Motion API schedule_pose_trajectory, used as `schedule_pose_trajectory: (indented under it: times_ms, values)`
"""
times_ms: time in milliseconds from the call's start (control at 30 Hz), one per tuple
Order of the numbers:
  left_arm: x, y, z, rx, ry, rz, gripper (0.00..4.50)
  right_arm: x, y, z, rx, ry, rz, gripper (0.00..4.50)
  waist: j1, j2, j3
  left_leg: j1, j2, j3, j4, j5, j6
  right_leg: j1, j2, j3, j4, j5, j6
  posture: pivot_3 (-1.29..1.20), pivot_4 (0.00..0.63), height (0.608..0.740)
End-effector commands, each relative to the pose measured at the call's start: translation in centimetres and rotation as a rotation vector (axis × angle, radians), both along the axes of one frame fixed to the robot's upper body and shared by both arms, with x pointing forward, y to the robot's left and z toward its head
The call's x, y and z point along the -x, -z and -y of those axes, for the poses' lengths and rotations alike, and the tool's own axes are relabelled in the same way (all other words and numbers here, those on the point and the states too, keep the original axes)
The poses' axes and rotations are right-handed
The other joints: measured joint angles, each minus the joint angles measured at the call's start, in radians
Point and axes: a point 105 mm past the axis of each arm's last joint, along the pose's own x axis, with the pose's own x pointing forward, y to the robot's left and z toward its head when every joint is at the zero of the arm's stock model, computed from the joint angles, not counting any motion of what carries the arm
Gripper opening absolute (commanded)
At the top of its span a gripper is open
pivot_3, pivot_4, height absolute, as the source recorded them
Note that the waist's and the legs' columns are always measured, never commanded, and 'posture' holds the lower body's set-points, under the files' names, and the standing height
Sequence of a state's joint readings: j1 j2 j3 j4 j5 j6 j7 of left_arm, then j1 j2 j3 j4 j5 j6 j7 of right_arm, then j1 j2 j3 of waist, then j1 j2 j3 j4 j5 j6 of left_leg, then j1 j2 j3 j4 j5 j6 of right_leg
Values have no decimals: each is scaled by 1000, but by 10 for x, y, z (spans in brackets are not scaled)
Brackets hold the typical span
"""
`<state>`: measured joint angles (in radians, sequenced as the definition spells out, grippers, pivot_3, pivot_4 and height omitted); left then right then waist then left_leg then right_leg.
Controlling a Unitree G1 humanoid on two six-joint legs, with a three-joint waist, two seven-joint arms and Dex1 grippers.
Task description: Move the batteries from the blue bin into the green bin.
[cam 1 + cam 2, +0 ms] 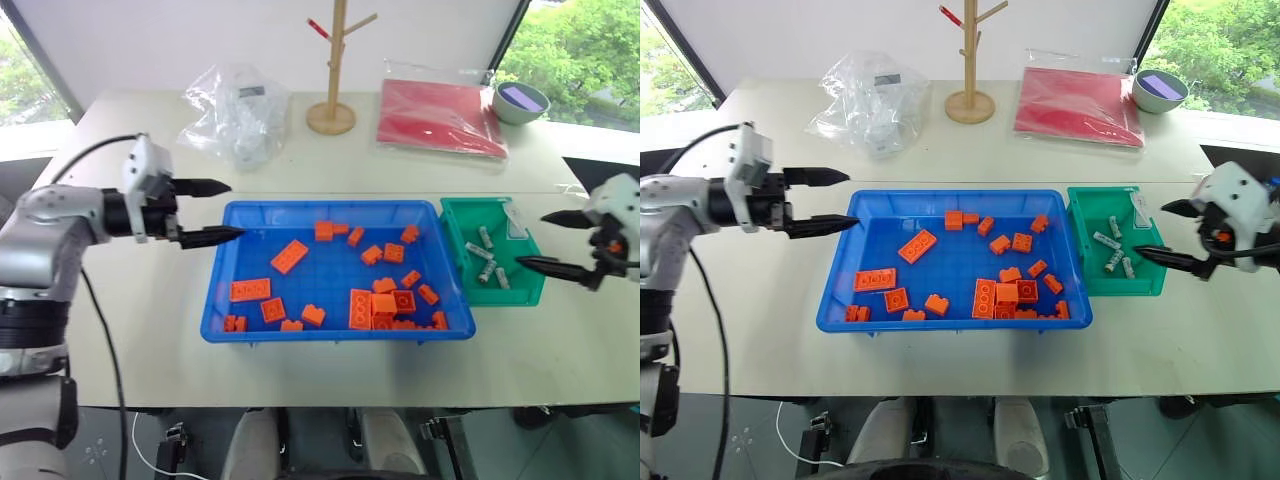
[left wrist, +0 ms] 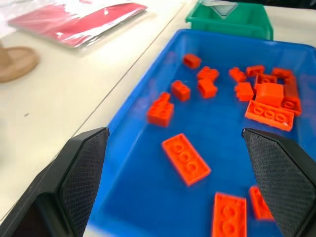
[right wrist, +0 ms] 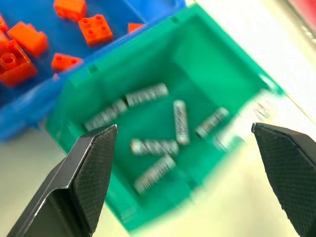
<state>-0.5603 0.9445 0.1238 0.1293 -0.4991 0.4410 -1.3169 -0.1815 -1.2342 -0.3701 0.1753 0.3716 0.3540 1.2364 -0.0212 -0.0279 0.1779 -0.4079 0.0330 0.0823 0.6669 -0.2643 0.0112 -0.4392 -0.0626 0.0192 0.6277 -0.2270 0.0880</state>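
Note:
The blue bin point(image 1: 335, 209) sits mid-table and holds several orange bricks point(image 1: 289, 256). Against its right side stands the green bin point(image 1: 456, 228), with several silver-grey batteries point(image 1: 487, 262) lying loose on its floor; they also show in the right wrist view point(image 3: 180, 121). My left gripper point(image 1: 236, 210) is open and hovers at the blue bin's left rim, pointing across it, with nothing between the fingers. My right gripper point(image 1: 530, 239) is open just right of the green bin, pointing toward it and holding nothing.
At the back of the table stand a wooden peg tree point(image 1: 332, 70), a clear plastic bag point(image 1: 235, 110), a red folder point(image 1: 440, 115) and a grey-green bowl point(image 1: 520, 100). Bare tabletop lies left of the blue bin and in front of both bins.

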Motion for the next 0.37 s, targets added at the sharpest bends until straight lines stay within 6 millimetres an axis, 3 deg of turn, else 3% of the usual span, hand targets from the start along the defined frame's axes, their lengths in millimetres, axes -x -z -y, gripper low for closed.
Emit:
schedule_pose_trajectory:
  times_ms: [33, 133, 367]
  values:
    - [8, 1, -39, -82, -83, 5, 4500, 7, -17, 40, 43, 67, 58, 4475, 0, 1, 0, 0, 0, 1, -1, 0, 0, 0, 0, 0, 0, 0, 0, 0, 150, 736]
    - [8, 5, -60, -120, -142, -9, 4500, 8, -10, 59, 63, 103, 48, 4475, 2, 1, 0, 0, 1, 3, -1, 0, 0, -1, 0, 0, 1, -2, -3, 0, 150, 736]
    - [2, -2, -64, -89, -163, 25, 4500, -4, 4, 43, -9, 25, 44, 4475, 4, 1, 0, 0, 1, 2, 0, 0, -1, -1, -2, 0, 1, -1, -4, 0, 150, 736]
